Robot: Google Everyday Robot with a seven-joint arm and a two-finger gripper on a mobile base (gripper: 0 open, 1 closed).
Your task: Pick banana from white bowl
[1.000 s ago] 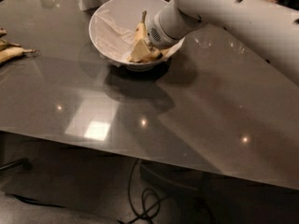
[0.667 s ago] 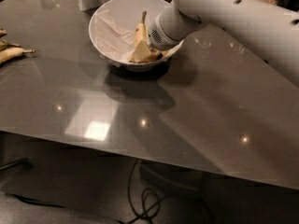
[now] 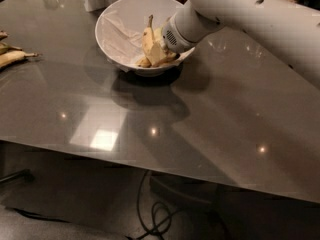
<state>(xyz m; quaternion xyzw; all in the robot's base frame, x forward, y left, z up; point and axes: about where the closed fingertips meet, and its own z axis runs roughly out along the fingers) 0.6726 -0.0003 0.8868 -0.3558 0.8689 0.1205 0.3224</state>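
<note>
I am hanging my pincer (image 3: 159,51) low inside the bowl (image 3: 107,19), in the upper middle of the frame, with my arm slanting in from the upper right so the wrist is clearing the near rim. The banana (image 3: 148,41) is sitting in the bowl's right half, stem pointing up, touching the pincer; the crumpled paper (image 3: 120,34) is lining the bowl to its left. I cannot tell whether the pincer is wide, narrow or gripping, since the wrist and the fruit are hiding it. The bowl is resting on the tabletop (image 3: 210,114), so I am judging the lift not yet done. Other bananas (image 3: 12,56) are lying at the left edge, well apart.
</note>
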